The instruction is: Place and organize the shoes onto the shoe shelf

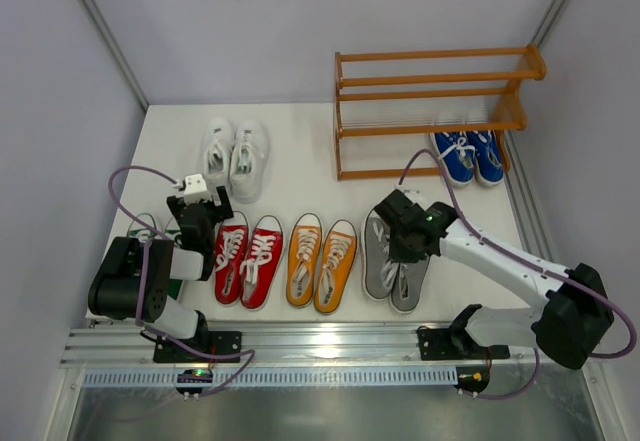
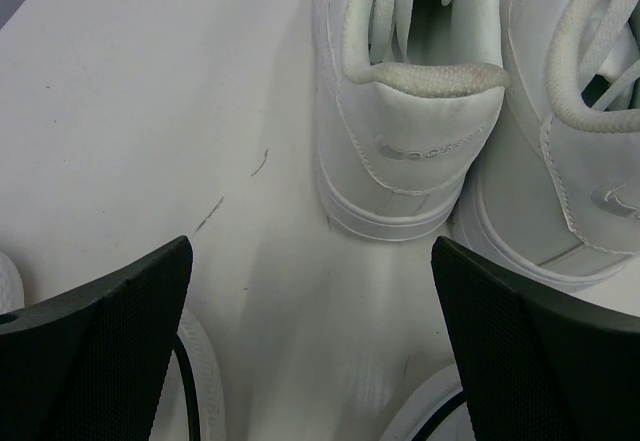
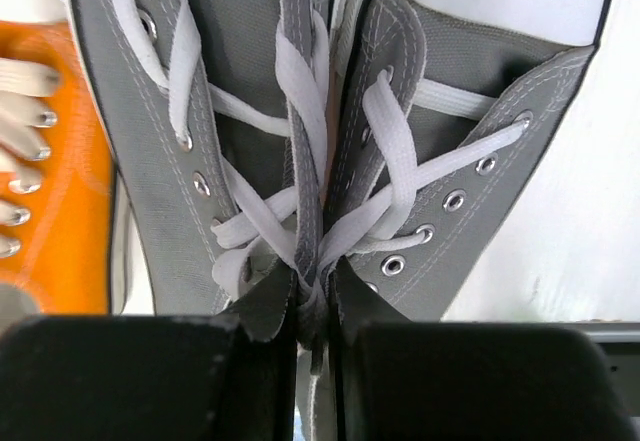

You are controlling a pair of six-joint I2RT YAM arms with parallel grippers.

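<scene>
1. The white table (image 1: 300,151) carries everything; both arms are bolted at its near edge.
2. The wooden shelf (image 1: 430,89) stands at the far right against the back wall. Its upper tiers are bare.
3. The blue shoes (image 1: 468,156) sit at the shelf's lower right end. I cannot tell whether they rest on the bottom slats or on the table.
4. The white shoes (image 1: 233,158) stand side by side on the table, left of the shelf.
5. A row runs along the near side: green shoes (image 1: 148,229) mostly hidden under the left arm, then red shoes (image 1: 247,259), orange shoes (image 1: 321,265) and grey shoes (image 1: 382,273).
6. The right gripper (image 3: 318,346) is down on the grey pair. Its fingers are nearly together, pinching the two shoes' inner walls between them.
7. The left gripper (image 2: 312,346) is spread wide with nothing in it, above bare table just behind the white shoes' heels.
</scene>
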